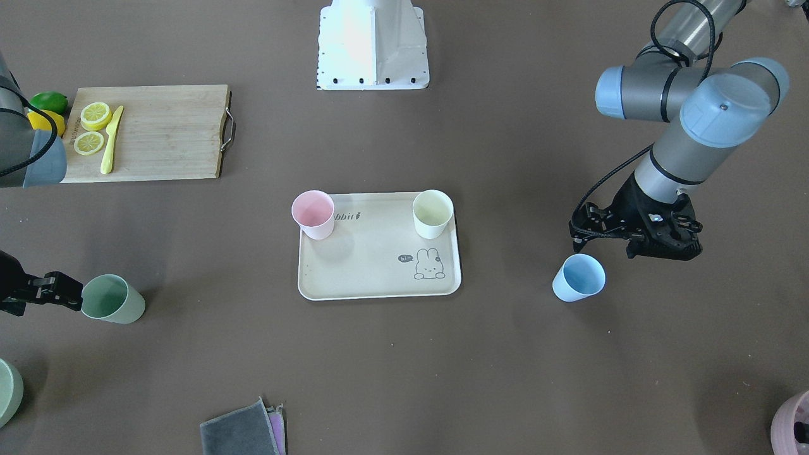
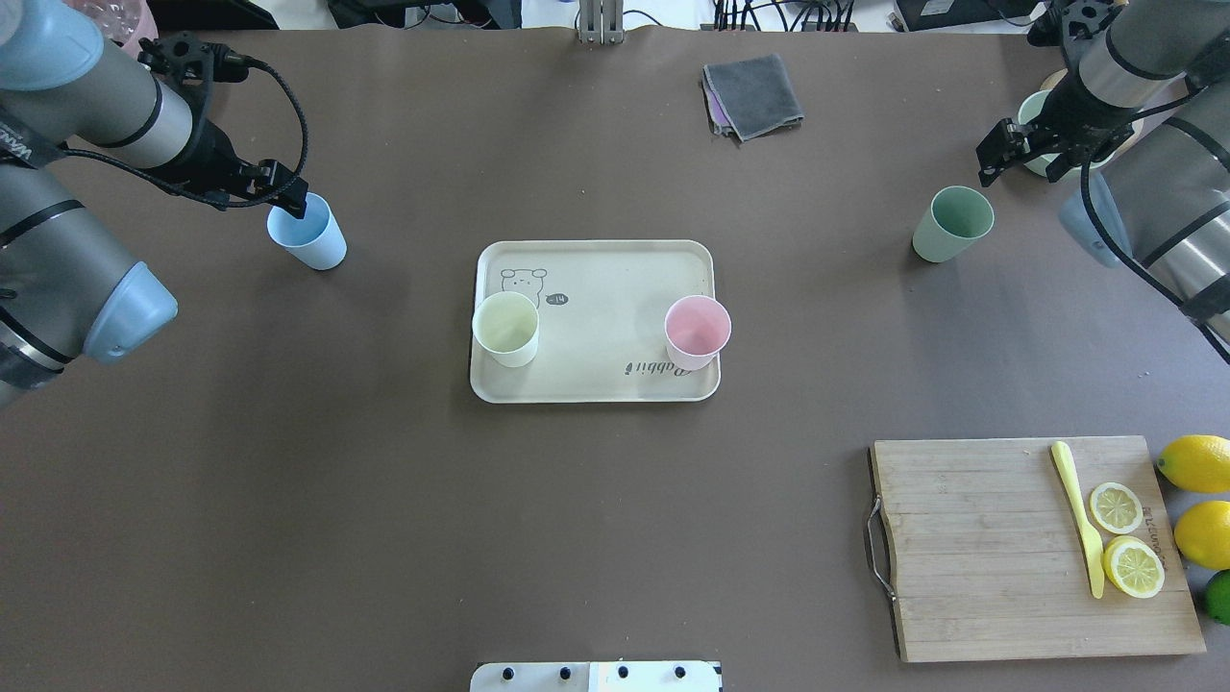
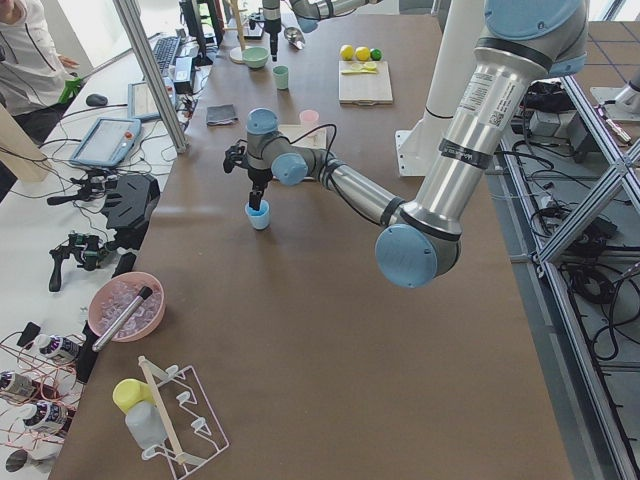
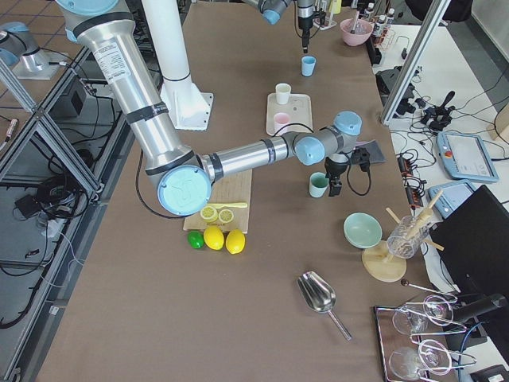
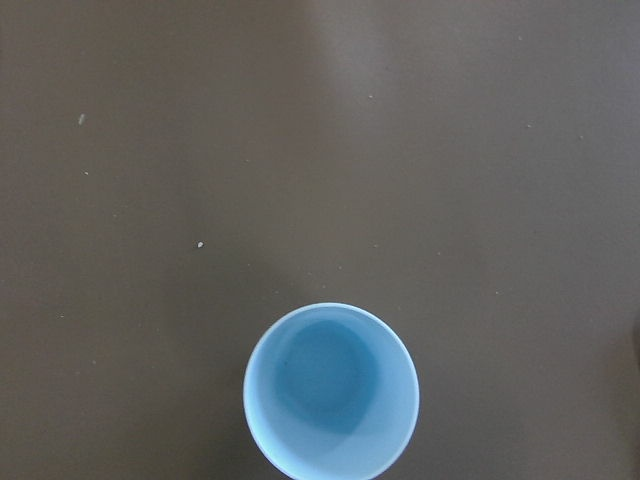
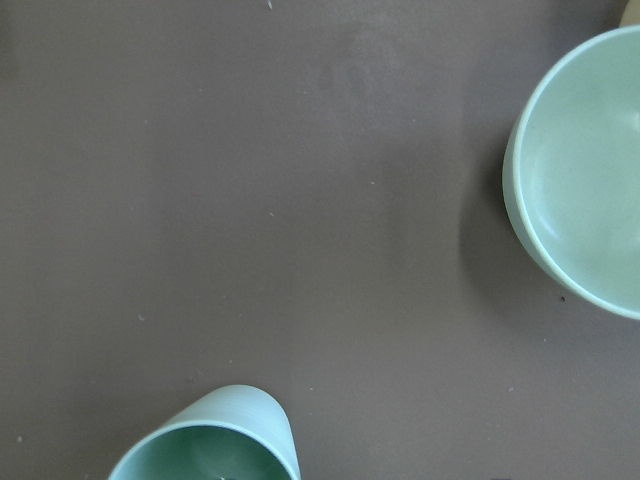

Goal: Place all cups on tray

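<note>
The cream tray (image 2: 596, 380) lies mid-table. The pink cup (image 2: 697, 332) and the cream-white cup (image 2: 505, 329) stand on it. The light blue cup (image 2: 309, 233) stands on the table left of the tray and fills the bottom of the left wrist view (image 5: 330, 390). My left gripper (image 2: 283, 192) hovers just behind and above it, open and empty. The sage green cup (image 2: 951, 223) stands on the table right of the tray, at the bottom edge of the right wrist view (image 6: 205, 445). My right gripper (image 2: 1023, 163) hangs beyond it, open and empty.
A green bowl (image 6: 590, 170) sits under the right arm, close to the green cup. A wooden cutting board (image 2: 980, 548) with lemon slices and a yellow knife lies near right. A grey cloth (image 2: 752, 94) lies at the far edge. A mauve pot (image 1: 793, 430) stands at the far left corner.
</note>
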